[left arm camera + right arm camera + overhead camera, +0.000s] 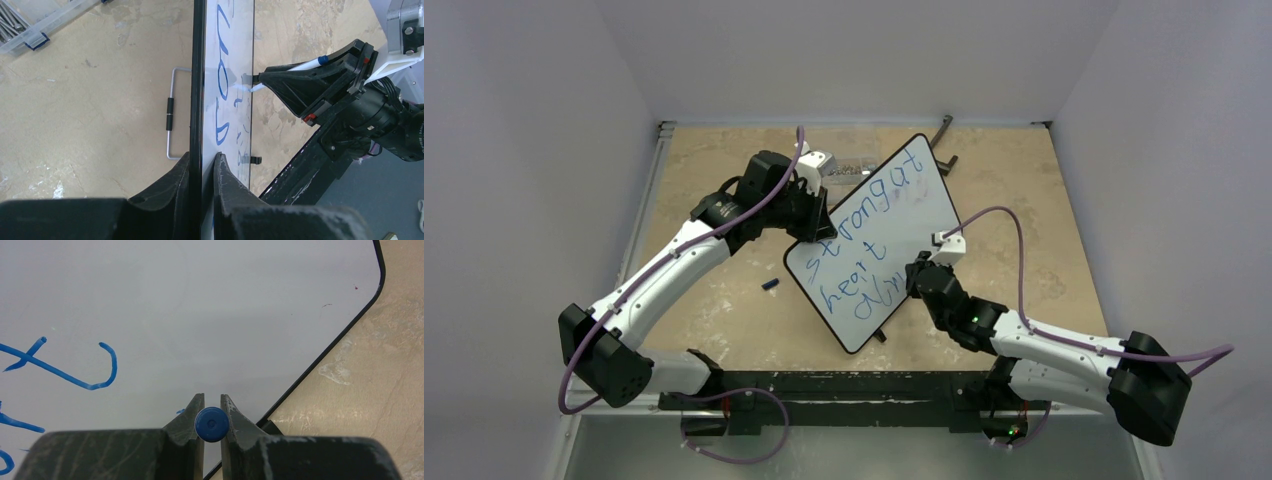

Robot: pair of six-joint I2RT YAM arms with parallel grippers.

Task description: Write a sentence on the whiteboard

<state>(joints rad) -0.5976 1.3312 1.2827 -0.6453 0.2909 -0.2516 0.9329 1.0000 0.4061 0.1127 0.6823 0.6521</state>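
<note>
The right gripper [212, 399] pinches a blue marker [212, 424], its tip on the whiteboard [924, 185] beside the sentence [864, 235], whose last word looks unfinished. The left gripper [202, 157] clamps the board's edge, apparently bracing it at a slant over the table [1024, 200] against the pen's pressure.

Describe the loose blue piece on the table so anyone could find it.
Start at the glossy white black-framed whiteboard held mid-table. Just off its lower left edge, on the tan tabletop, lies a small dark blue cylinder. Unlike the board, nothing grips or touches it.
</note>
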